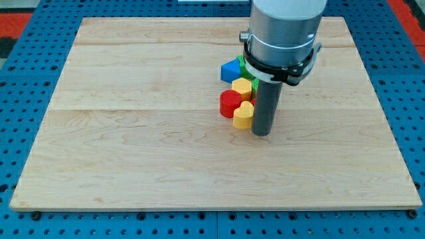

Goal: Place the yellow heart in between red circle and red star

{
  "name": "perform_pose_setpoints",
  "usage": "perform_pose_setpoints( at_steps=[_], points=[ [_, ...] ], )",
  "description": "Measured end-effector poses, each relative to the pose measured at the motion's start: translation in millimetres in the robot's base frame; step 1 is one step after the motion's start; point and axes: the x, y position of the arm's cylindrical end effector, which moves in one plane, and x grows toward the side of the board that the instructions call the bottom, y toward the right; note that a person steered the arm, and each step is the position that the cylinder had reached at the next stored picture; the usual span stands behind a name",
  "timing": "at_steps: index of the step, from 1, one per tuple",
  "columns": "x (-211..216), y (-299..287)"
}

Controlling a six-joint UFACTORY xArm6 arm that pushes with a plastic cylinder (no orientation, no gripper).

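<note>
A yellow heart lies near the middle of the wooden board. A red circle touches it on its upper left. My tip stands right beside the yellow heart, on its right, touching or nearly so. A second yellow block lies just above the red circle. A blue block and a green block sit above that, partly under the arm. Only a sliver of red, likely the red star, shows between the yellow heart and the rod; the arm hides the space behind the rod.
The arm's grey body covers the board's upper middle right. The blocks form one tight cluster left of the rod. A blue pegboard surface surrounds the board.
</note>
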Motion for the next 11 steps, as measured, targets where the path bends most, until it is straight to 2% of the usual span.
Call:
perform_pose_setpoints(
  at_steps=[1,2,3,5,9,11],
  points=[
    [8,6],
    [36,-27],
    [41,-53],
    [-14,-52],
    [-11,2],
    [1,51]
  ],
)
